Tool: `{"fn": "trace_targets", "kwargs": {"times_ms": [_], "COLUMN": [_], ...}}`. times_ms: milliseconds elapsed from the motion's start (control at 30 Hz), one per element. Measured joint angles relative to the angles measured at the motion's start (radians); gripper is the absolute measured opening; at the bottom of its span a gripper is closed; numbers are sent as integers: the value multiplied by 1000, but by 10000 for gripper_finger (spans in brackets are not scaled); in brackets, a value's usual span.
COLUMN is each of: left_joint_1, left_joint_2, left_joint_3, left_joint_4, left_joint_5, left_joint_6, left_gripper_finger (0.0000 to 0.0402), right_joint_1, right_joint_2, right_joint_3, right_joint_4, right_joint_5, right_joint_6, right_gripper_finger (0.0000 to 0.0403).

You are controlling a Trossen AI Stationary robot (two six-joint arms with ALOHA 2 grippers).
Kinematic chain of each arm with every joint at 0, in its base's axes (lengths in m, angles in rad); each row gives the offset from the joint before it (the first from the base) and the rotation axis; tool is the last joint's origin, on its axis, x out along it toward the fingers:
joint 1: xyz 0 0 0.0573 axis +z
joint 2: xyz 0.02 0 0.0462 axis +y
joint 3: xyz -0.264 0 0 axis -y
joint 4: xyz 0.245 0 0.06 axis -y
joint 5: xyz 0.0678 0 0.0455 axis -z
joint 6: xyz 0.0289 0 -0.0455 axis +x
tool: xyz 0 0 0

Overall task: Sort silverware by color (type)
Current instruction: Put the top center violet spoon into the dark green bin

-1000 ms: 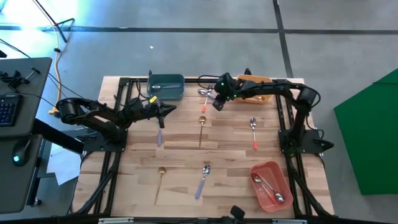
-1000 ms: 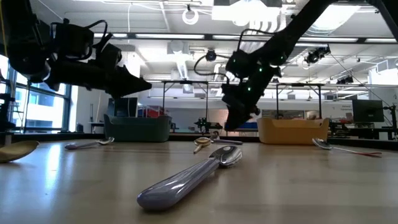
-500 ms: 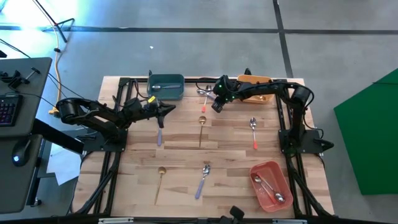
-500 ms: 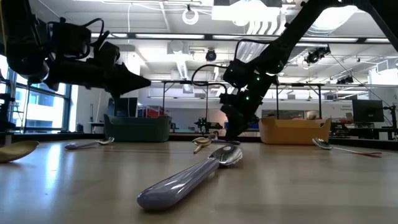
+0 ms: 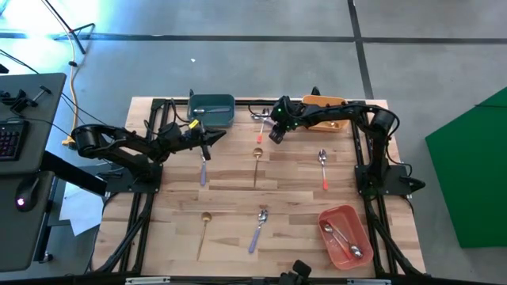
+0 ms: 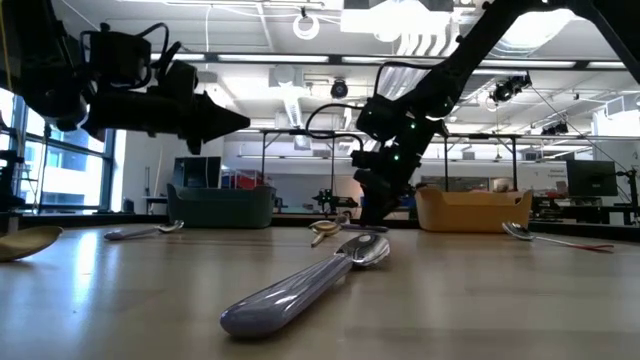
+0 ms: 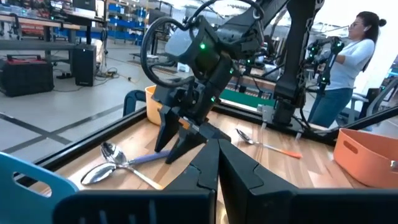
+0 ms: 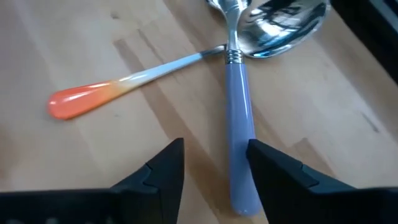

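Two crossed spoons lie near the table's far edge: a lavender-handled one (image 8: 238, 137) and a red-orange-handled one (image 8: 118, 90), seen together as the crossed pair (image 5: 260, 119). My right gripper (image 8: 214, 171) (image 5: 273, 131) is open and low over them, with one finger on each side of the lavender handle; I see no touch. My left gripper (image 5: 207, 137) (image 7: 217, 167) is shut and empty, raised in front of the teal bin (image 5: 211, 111). Below it another lavender spoon (image 5: 203, 169) lies flat.
Loose on the table lie a gold spoon (image 5: 257, 162), a red-handled spoon (image 5: 323, 168), a second gold spoon (image 5: 204, 228) and a lavender spoon (image 5: 259, 226). The orange bin (image 5: 329, 111) stands at the far right. The red-pink bin (image 5: 344, 233), near right, holds spoons. A person (image 7: 348, 62) stands beyond the table.
My right gripper has come down toward the crossed spoons at the far edge and then stopped low over them. My left gripper has risen slightly. No spoon has moved.
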Motion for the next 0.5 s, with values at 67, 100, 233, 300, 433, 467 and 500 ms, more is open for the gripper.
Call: {"fn": "trace_targets", "kwargs": {"times_ms": [67,100,233,300,433,467,500], "left_joint_1": [0,0,0,0,-1,-1,-1], "left_joint_2": [0,0,0,0,0,0,0], "left_joint_3": [0,0,0,0,0,0,0], "left_joint_4": [-3,-4,-6,-6,-5,-5,-2], "left_joint_5": [1,1,2,2,3,4,4], "left_joint_6": [-1,-1,-1,-1,-1,-1,-1], "left_gripper_finger": [0,0,0,0,0,0,0], "right_joint_1": [0,0,-1,-1,-2,-2,-1], "right_joint_2": [0,0,0,0,-1,-2,-2], "right_joint_3": [0,0,0,1,2,2,3], "right_joint_4": [-4,-6,-10,-14,-28,-35,-45], "right_joint_5": [21,28,32,32,31,30,29], "right_joint_6": [2,4,8,13,33,34,34], "right_gripper_finger": [164,160,129,110,77,70,63]}}
